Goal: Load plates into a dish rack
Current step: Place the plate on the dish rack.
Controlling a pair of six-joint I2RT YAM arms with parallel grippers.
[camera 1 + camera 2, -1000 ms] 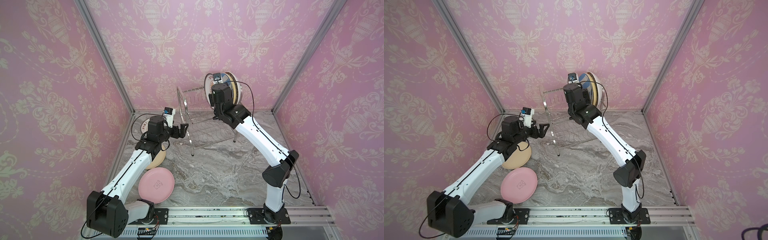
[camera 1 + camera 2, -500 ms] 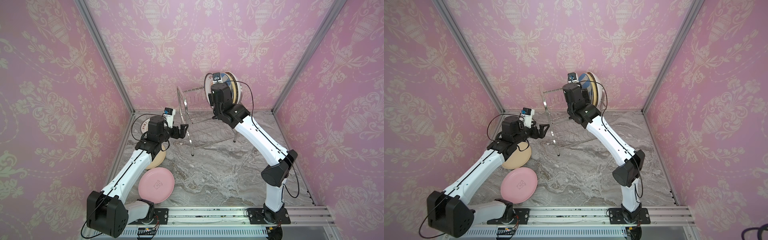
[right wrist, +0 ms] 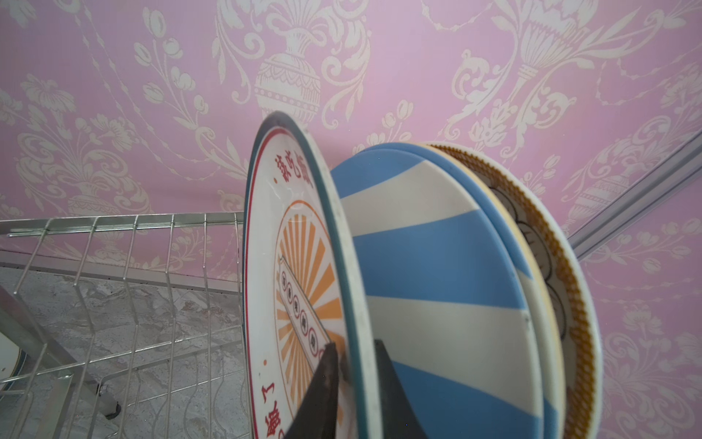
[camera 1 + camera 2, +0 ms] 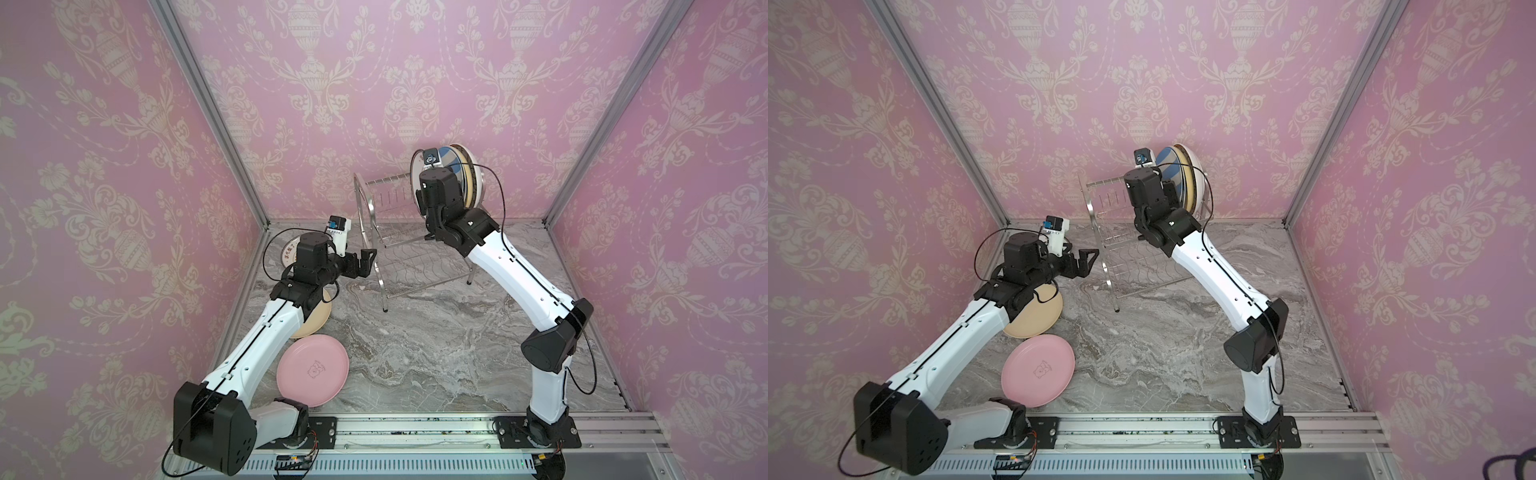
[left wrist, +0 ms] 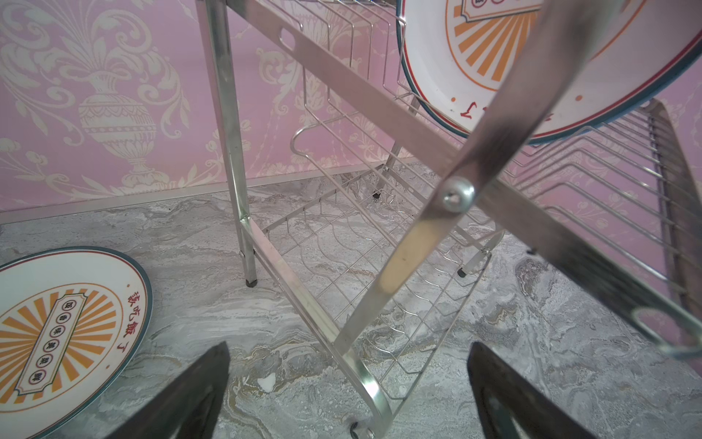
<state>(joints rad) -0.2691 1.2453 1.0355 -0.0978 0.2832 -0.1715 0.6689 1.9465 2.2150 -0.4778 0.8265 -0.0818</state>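
At the left, three plates lie flat on the marble-patterned table (image 4: 436, 353). A flat sunburst plate (image 5: 68, 323) is farthest, then a matt cream plate (image 4: 318, 326), and a smooth pink plate (image 4: 311, 372) is nearest. The left gripper (image 4: 366, 262) hangs with its jaws wide and empty, just beside the arched tube frame of the shiny chrome wire dish rack (image 5: 226, 114).

At the right end of the upper tier, plates stand on edge: a glossy racked sunburst plate (image 3: 296, 266), a blue-white striped plate (image 3: 437, 266) and a brown floral plate (image 3: 569, 304). The right gripper (image 3: 353, 353) straddles the rim of the racked sunburst plate with narrow jaws; whether they press on it cannot be told.

The step in hand seems to be seating this plate in its slot. Next the jaws should open and draw straight back, without tipping the neighbouring plates.
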